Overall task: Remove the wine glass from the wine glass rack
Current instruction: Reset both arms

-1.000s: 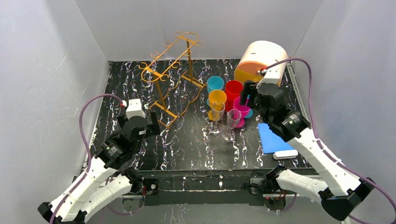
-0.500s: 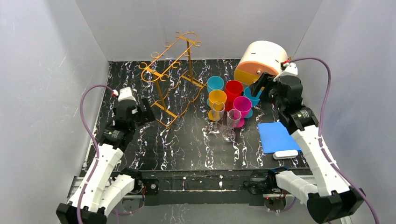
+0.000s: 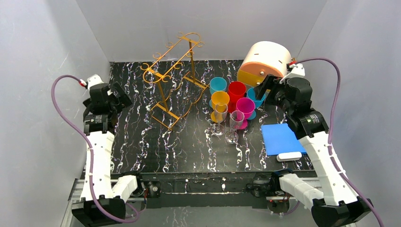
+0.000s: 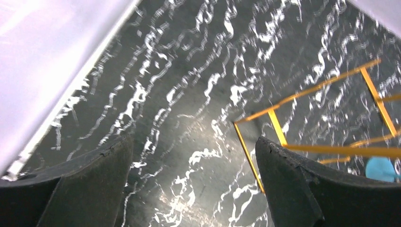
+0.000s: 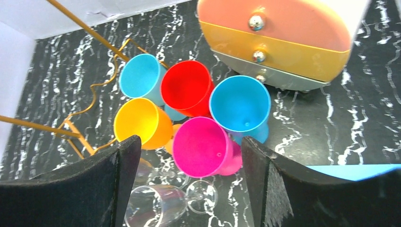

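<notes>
The gold wire wine glass rack stands at the back middle-left of the table; no glass shows hanging on its rails. Two clear wine glasses stand upright on the table right of it, in front of several coloured cups. My left gripper is open and empty near the left wall, left of the rack; its view shows the rack's foot bars. My right gripper is open and empty, above and right of the cups; its view shows a clear glass between the fingers.
A white drawer box with orange and yellow fronts stands at the back right. A blue pad with a white block lies at the right front. White walls close in the left, back and right sides.
My left arm has swung left and back, away from the rack's foot to the left wall. My right arm has moved only slightly, still by the cups and the drawer box.
</notes>
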Robot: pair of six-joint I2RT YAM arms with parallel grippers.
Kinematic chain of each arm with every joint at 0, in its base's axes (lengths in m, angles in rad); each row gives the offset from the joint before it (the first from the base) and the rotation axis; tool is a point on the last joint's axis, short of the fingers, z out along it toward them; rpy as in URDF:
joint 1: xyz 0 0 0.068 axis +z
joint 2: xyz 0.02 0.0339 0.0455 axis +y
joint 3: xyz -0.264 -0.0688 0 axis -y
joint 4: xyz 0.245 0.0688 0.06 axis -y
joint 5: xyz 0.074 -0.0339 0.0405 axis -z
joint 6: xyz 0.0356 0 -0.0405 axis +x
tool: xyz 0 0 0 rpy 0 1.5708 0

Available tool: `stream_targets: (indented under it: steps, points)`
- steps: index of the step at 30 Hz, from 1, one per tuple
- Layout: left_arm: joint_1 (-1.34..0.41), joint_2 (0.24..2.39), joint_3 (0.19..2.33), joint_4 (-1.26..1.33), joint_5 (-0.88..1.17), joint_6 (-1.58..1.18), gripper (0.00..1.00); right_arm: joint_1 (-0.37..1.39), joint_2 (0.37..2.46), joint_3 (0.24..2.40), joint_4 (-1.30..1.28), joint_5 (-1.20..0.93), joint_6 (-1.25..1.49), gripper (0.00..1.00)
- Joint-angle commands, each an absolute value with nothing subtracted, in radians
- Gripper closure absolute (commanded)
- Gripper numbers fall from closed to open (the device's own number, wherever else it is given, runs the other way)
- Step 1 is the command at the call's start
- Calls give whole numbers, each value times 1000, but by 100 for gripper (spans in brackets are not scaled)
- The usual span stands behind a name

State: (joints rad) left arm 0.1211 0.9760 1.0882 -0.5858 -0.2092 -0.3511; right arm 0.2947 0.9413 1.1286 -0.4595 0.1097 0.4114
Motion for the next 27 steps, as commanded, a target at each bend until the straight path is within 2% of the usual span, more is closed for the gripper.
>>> stream_targets:
  steps: [1, 9, 18, 27]
  points:
    - [129, 945, 1190, -650, -444, -353, 2, 290, 923, 1174, -498, 234, 344, 13]
    - [129, 924, 1263, -673, -406, -269, 2, 291, 948, 1173, -516, 320, 260, 4]
    - [129, 1039, 1494, -719, -288, -223, 2, 290, 1033, 1363, -578, 335, 253, 1]
    - [129, 979, 1440, -691, -261, -274, 2, 290, 965, 1268, -576, 259, 399, 1]
